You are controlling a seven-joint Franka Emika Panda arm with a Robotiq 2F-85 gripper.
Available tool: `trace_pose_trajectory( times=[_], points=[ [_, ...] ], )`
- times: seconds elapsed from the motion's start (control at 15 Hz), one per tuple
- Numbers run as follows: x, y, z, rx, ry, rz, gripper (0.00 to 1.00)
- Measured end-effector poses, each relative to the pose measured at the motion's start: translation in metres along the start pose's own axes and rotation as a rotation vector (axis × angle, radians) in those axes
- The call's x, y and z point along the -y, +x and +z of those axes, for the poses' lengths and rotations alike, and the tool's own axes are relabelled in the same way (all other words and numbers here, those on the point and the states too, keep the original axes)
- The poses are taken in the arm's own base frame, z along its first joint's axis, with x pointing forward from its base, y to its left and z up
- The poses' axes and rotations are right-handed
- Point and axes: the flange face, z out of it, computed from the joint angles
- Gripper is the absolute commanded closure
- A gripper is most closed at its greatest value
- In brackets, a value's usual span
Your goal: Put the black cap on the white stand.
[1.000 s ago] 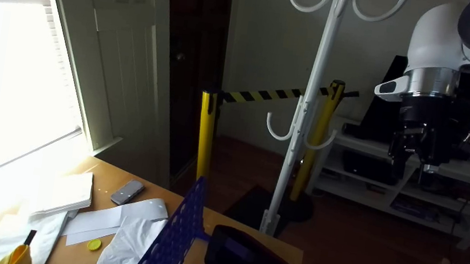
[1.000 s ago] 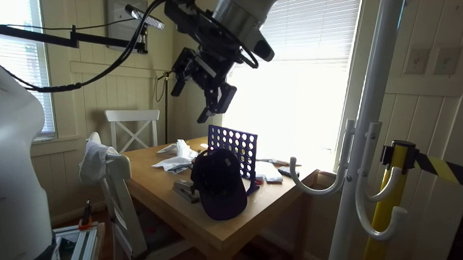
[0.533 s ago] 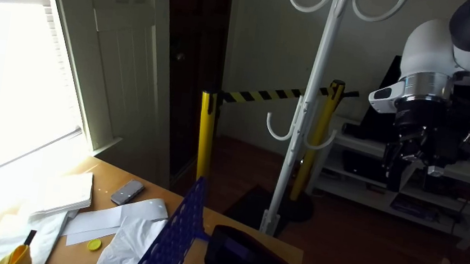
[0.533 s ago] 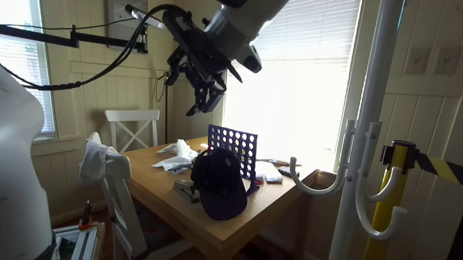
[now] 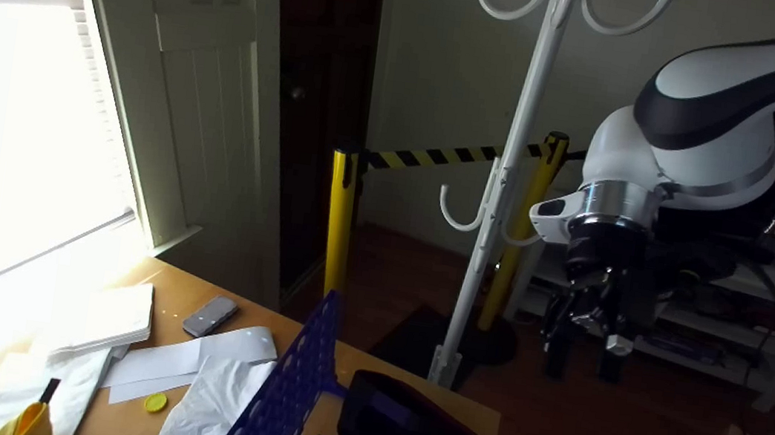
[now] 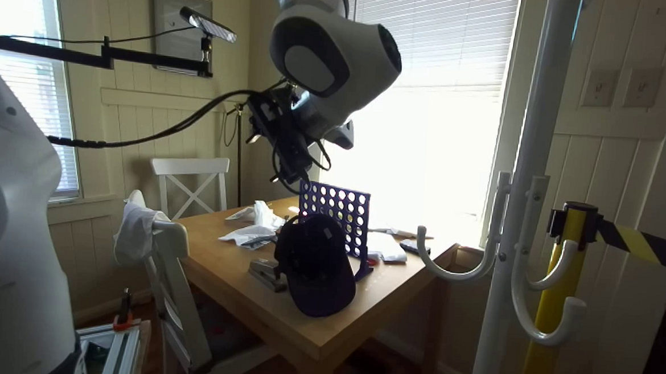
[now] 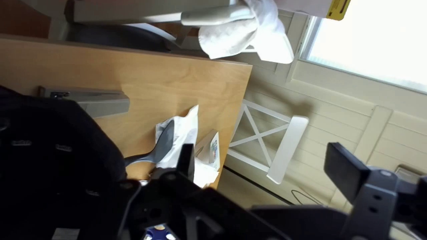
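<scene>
Gripper (image 7: 263, 161) wide, 2 fingers (image 7: 345, 171) spread; black cap (image 6: 316, 263) on worktop (image 6: 221, 261) near blue grid (image 5: 288, 377), apart from white stand (image 5: 505, 180)

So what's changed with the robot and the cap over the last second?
In an exterior view, the hand has come down and to the left, toward the black cap. Nothing was taken hold of or let go; the jaws stand open, as before. The cap still lies on the table by the blue grid board, and the white stand hasn't moved.
</scene>
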Motion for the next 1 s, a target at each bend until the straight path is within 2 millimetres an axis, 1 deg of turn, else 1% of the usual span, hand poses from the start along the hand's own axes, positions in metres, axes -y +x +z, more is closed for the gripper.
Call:
trace_pose_trajectory(
  times=[0.2, 0.33, 0.47, 0.6, 0.87, 1.0],
  points=[
    [-0.023, 0.022, 0.028, -0.026, -0.102, 0.031, 0.0],
    [-0.038, 0.034, 0.041, -0.047, -0.175, 0.072, 0.0],
    [-0.045, 0.043, 0.049, -0.051, -0.199, 0.114, 0.0],
    [-0.047, 0.048, 0.051, -0.05, -0.199, 0.127, 0.0],
    [-0.047, 0.05, 0.051, -0.051, -0.199, 0.129, 0.0],
    [-0.049, 0.052, 0.049, -0.08, -0.209, 0.129, 0.0]
  ],
)
